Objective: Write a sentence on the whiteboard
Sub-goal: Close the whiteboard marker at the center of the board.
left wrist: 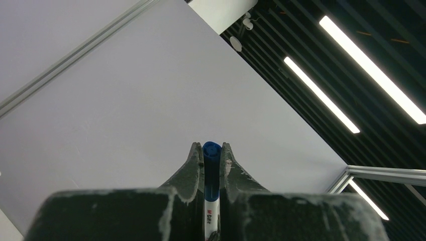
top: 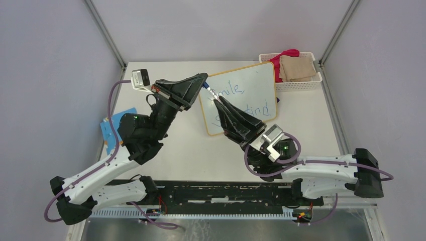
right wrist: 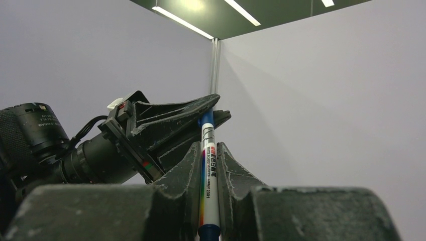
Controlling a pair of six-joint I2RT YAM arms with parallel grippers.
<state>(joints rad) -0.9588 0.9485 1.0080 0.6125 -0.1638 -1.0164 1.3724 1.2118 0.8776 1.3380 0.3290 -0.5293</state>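
Seemingly near the end of the job, the whiteboard point(top: 261, 75) lay at a slant in the upper centre of the overhead frame, on the table point(top: 311, 125), with the sentence point(top: 236, 90) already on it in blue, in two lines. I judged the writing done or close to it, and the step in hand to be seating the cap on the marker point(top: 209, 92), though a pull to uncap it would have looked the same.

Both arms met over the board's upper-left corner. The left gripper point(top: 203, 80) was clamped on the marker's blue end, its fingers point(left wrist: 193, 165) pressed to either side in the left wrist view. The right gripper point(top: 217, 103) was clamped on the white barrel point(right wrist: 208, 165), which ran up toward the left gripper in the right wrist view.

The right arm and the marker covered the start of the top line and the middle of the lower one, so I could read only "mile," above and "s" and "ind" below. Whether the cap was fully home I could not tell, the join being hidden between the two sets of fingers. Both wrist cameras looked up at walls and ceiling lights and showed none of the board. A white basket point(top: 301, 84) of folded cloth stood at upper right, a blue card point(top: 118, 123) at left, half under the left arm.
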